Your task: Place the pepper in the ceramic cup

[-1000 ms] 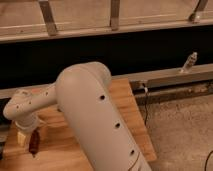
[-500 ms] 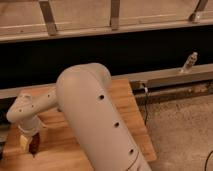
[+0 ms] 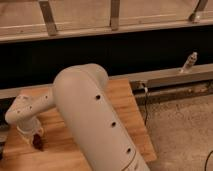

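The claw point(image 3: 33, 136) hangs low over the left end of the wooden bench point(image 3: 125, 102), at the end of the wrist that reaches out from behind the big pale arm point(image 3: 92, 125) filling the foreground. The pepper point(image 3: 38, 144) shows as a small dark red shape right at the claw's tip, touching or nearly touching the bench top. Whether the claw is clamped on it or merely over it, I cannot tell. The cup is not in view; it may be hidden behind the arm or sit outside the frame.

The step in hand looks like the pickup, or the very start of the lift. To do it well, the grip should sit near the pepper's middle, so it does not pivot and droop. The lift should go straight up off the bench before any sideways travel. For a slender, glossy thing, a firm hold matters, as it could slip out. Over the cup, the pepper should point tip-down into the rim before release.

Compared with a second ago, the wrist and claw have shifted slightly to the right, and the dark red shape has shifted with them, which hints that it is held. In the last half second the claw has closed a good way.
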`<state>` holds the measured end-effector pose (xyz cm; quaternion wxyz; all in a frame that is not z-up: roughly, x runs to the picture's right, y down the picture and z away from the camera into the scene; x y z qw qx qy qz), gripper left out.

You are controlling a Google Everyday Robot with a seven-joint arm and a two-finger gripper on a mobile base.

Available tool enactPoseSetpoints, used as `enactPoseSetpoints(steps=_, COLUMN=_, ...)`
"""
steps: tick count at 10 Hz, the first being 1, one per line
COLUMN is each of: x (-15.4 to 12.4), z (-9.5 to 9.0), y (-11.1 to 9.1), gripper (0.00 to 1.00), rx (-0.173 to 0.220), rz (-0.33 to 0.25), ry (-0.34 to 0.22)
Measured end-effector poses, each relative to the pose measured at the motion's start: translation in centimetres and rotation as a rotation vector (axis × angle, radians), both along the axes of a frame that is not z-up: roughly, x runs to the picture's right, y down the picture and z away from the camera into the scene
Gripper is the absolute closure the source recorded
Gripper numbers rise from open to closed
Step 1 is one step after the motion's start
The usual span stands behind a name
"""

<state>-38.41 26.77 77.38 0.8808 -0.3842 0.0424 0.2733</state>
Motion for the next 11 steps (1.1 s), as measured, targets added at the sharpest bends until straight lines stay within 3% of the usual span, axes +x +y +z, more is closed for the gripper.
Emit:
enactPoseSetpoints(steps=8, x=1.3, z=-0.9, y=-1.6, gripper=0.86, rx=0.046, rz=0.059, ry=-0.016)
enactPoseSetpoints(steps=11, x=3.3, z=-2.4, y=-4.5, gripper=0.86, rx=0.107, rz=0.124, ry=-0.041)
